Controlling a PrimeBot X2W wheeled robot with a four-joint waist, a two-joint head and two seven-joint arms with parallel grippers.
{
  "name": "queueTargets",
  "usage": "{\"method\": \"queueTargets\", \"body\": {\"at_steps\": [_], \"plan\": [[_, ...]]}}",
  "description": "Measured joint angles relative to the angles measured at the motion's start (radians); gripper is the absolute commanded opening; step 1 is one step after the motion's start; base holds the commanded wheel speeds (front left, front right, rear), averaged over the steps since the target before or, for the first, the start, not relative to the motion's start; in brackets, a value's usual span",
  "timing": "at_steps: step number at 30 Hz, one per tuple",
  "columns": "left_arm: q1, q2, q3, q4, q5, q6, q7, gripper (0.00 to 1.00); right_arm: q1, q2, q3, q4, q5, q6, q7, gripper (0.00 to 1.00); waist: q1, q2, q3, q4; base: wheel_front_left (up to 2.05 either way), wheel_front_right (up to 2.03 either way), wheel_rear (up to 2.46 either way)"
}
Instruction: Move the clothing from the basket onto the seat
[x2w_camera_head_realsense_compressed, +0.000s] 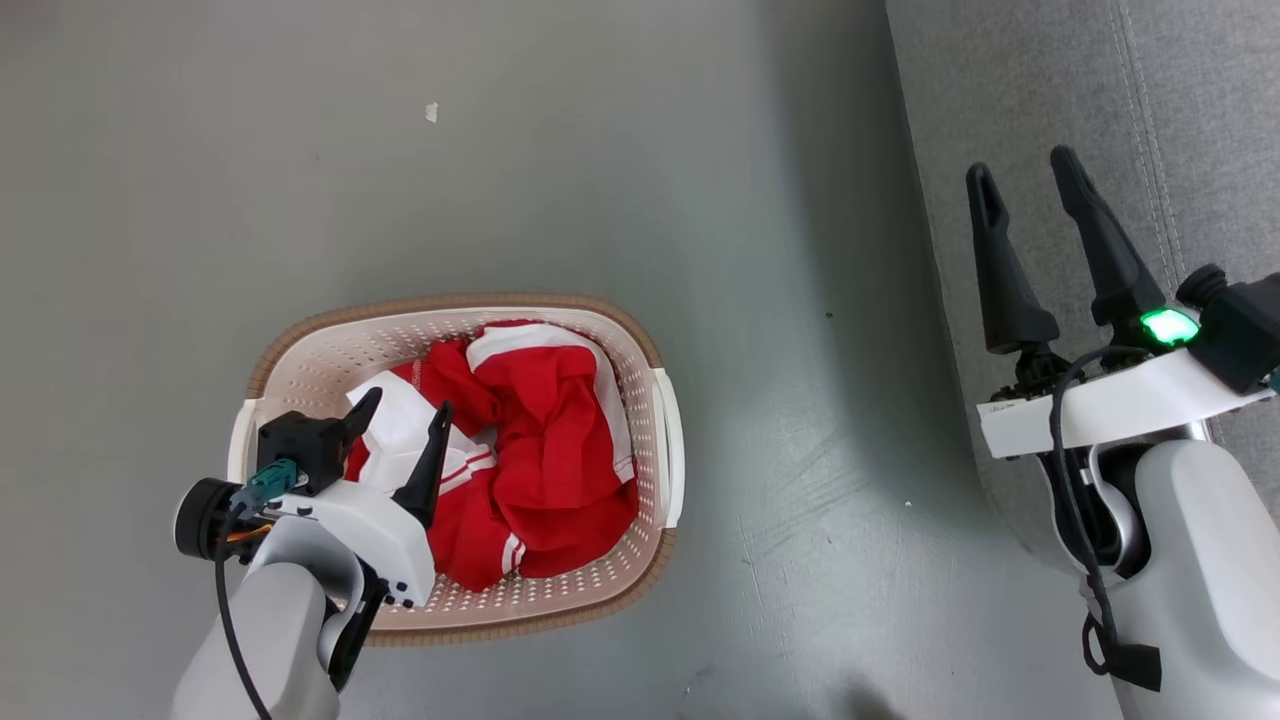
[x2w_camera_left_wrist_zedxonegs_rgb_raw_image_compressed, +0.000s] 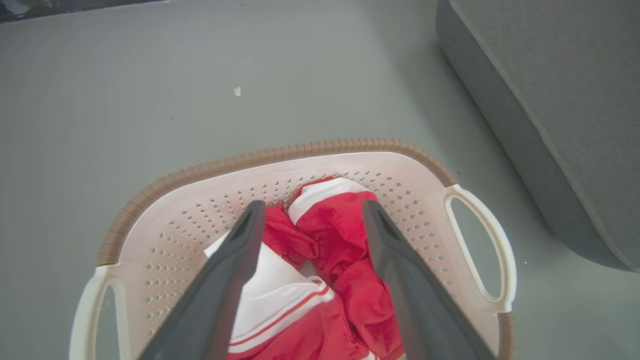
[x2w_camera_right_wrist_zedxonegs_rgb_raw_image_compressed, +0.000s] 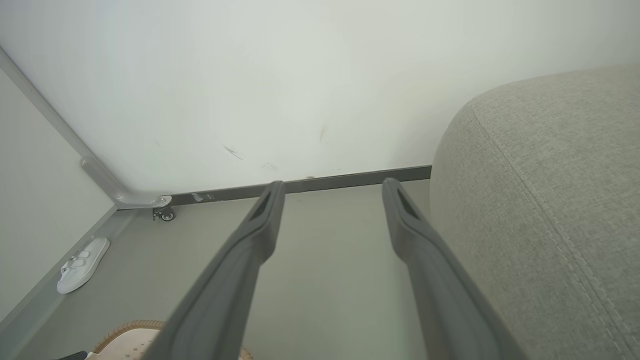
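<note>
Grey floor (x2w_camera_head_realsense_compressed: 560, 180), lightly scuffed, one small white scrap (x2w_camera_head_realsense_compressed: 431, 112) on it. White wall (x2w_camera_right_wrist_zedxonegs_rgb_raw_image_compressed: 300, 75) with a few marks, dark baseboard (x2w_camera_right_wrist_zedxonegs_rgb_raw_image_compressed: 350, 179) along its foot. White slipper (x2w_camera_right_wrist_zedxonegs_rgb_raw_image_compressed: 82, 264) on the floor beside the side panel (x2w_camera_right_wrist_zedxonegs_rgb_raw_image_compressed: 35, 190). Small caster (x2w_camera_right_wrist_zedxonegs_rgb_raw_image_compressed: 166, 215) under a grey frame bar (x2w_camera_right_wrist_zedxonegs_rgb_raw_image_compressed: 97, 175) in the corner.

I see red clothing (x2w_camera_head_realsense_compressed: 555, 440) with white panels and red-and-white striped trim inside the cream basket (x2w_camera_head_realsense_compressed: 330, 365), brown-rimmed and dotted with holes; right of the basket, the seat (x2w_camera_head_realsense_compressed: 1050, 80) is woven grey.
</note>
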Motion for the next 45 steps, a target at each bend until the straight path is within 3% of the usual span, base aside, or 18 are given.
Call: {"method": "queueTargets", "body": {"at_steps": [17, 45], "plan": [[-0.107, -0.004, -0.058, 0.194, 0.034, -0.001, 0.083, 1.00, -0.045, 0.008, 0.016, -0.013, 0.000, 0.000, 0.000, 1.00, 0.0000, 0.0000, 0.090, -0.043, 0.00, 0.00, 0.00], [-0.251, 0.015, -0.033, 0.403, 0.015, 0.000, 0.199, 1.00, -0.125, 0.015, 0.045, -0.028, 0.021, 0.000, 0.000, 1.00, -0.0001, 0.0000, 0.213, -0.119, 0.00, 0.00, 0.00]]}}
